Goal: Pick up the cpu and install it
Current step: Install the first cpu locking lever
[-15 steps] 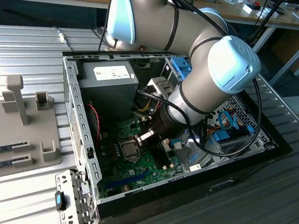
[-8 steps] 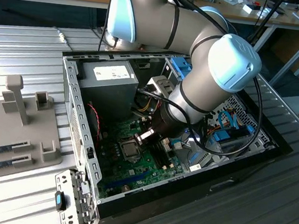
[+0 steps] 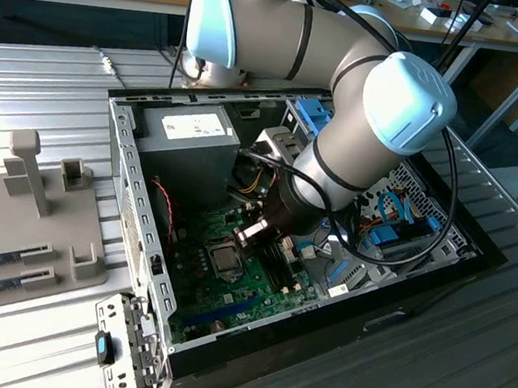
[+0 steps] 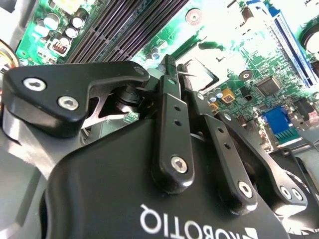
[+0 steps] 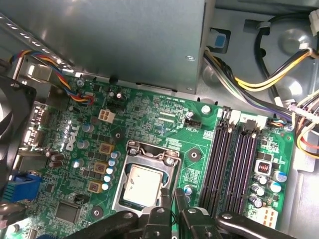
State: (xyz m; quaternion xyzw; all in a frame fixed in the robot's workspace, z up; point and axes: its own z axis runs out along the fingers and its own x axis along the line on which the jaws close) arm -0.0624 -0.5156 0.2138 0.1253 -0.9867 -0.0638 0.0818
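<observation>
Fingers [image 5: 172, 199] beside socket, silvery square cpu [image 5: 142, 185] seated.

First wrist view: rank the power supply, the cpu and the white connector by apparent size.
1. power supply
2. cpu, lying in its socket
3. white connector

The gaps are wide, so the order is safe.

Colours on my feed: green board, silver chip, black fingers

I see a pale silvery cpu [image 5: 142, 185] in its grey metal socket frame [image 5: 145, 151] on the green motherboard [image 5: 164, 119]; black memory slots [image 5: 234, 159], a black gripper [image 5: 171, 203], the grey arm [image 3: 337, 156] with light-blue caps, and yellow, black and orange cables [image 5: 269, 79].
</observation>
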